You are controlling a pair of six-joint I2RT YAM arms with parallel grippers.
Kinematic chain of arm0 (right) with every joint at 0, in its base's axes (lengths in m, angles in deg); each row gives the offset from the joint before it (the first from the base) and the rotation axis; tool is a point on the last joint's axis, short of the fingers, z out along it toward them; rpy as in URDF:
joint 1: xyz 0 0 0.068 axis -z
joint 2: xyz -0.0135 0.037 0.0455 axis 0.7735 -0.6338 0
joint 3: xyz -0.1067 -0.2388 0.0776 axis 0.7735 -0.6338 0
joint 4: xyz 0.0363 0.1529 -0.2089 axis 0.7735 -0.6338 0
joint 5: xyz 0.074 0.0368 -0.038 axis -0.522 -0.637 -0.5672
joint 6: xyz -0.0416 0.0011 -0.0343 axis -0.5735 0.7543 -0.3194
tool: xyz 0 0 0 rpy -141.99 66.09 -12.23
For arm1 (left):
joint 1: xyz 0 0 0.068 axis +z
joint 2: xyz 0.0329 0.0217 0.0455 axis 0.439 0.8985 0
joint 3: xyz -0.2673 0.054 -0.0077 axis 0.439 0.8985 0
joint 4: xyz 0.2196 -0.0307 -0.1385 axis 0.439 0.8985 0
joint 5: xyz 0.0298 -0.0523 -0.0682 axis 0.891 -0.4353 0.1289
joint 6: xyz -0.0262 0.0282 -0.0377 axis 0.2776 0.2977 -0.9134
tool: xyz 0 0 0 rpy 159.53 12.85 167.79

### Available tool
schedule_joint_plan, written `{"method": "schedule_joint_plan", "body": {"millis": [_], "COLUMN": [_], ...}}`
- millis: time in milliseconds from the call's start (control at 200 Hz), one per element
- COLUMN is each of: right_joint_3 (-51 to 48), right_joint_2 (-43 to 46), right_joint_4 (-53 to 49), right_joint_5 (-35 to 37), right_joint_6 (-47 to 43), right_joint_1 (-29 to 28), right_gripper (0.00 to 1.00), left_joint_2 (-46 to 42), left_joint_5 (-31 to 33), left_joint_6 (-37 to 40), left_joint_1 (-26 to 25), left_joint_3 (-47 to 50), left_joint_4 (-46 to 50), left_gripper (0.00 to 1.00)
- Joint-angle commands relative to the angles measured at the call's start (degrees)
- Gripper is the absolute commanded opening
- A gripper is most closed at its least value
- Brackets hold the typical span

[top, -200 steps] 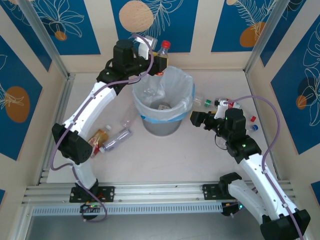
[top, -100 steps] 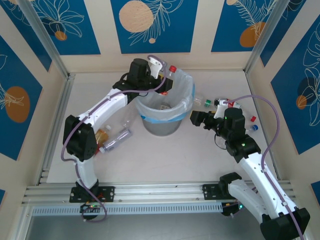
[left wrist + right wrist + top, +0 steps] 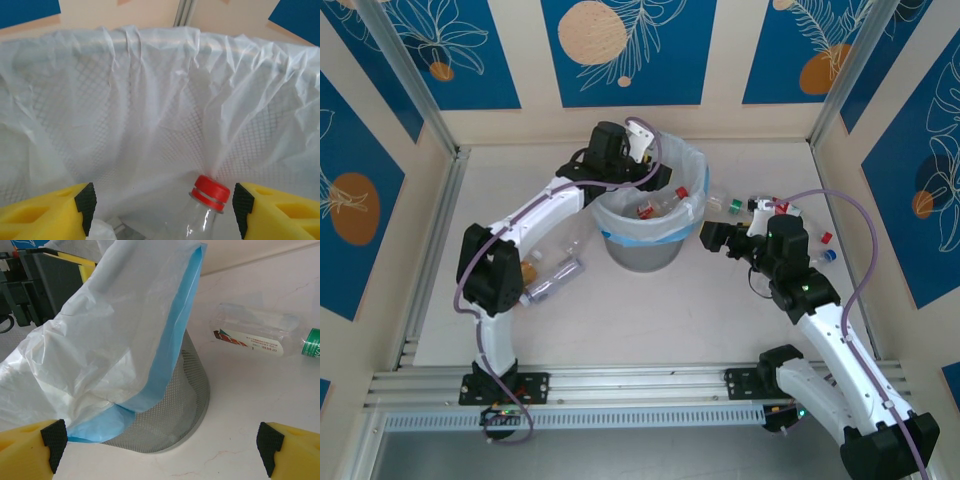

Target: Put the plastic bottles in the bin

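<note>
The left end effector [image 3: 162,206] has its jaws apart and grips nothing. Between its yellow fingers [image 3: 42,215] a red-capped bottle [image 3: 210,192] shows neck-up against the white bag [image 3: 150,100], its cap just beside the right-hand pad; whether the two touch, I cannot tell. From above, this end effector hangs over the far left rim of the bin [image 3: 642,252], and the bottle lies inside the liner.

The right end effector [image 3: 160,452] is spread wide and empty, high over the table [image 3: 650,310] and facing the bin's grey mesh wall. Beyond it, to the right of the bin, a green-capped bottle [image 3: 252,332] lies on its side on the table.

Left of the bin, beside the left arm, a clear bottle [image 3: 553,280] lies flat, with an orange one [image 3: 525,270] partly hidden behind the arm. Past the right arm sit a small red cap [image 3: 825,238] and a blue cap [image 3: 830,255].
</note>
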Motion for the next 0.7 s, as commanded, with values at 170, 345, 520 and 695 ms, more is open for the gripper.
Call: {"method": "schedule_joint_plan", "body": {"millis": [170, 345, 520, 695], "right_joint_3": [0.43, -0.1, 0.3, 0.99], "right_joint_2": [0.11, 0.08, 0.19, 0.36], "right_joint_4": [0.44, 1.16, 0.99, 0.77], "right_joint_5": [1.8, 2.99, 3.24, 3.32], "right_joint_6": [0.06, 0.72, 1.77, 2.78], "right_joint_1": [-0.25, -0.28, -0.13, 0.28], "right_gripper": [0.99, 0.99, 1.0, 0.99], "left_joint_2": [-1.68, -4.83, -8.32, -12.86], "left_joint_5": [0.54, -0.05, -0.1, 1.3], "left_joint_6": [1.01, 0.18, -0.82, -1.61], "left_joint_1": [-1.01, -1.03, -1.22, -1.3], "left_joint_3": [-2.68, -2.02, -0.45, 2.93], "left_joint_4": [0.9, 0.9, 0.22, -1.87], "left_gripper": [0.78, 0.83, 0.89, 0.92]}}
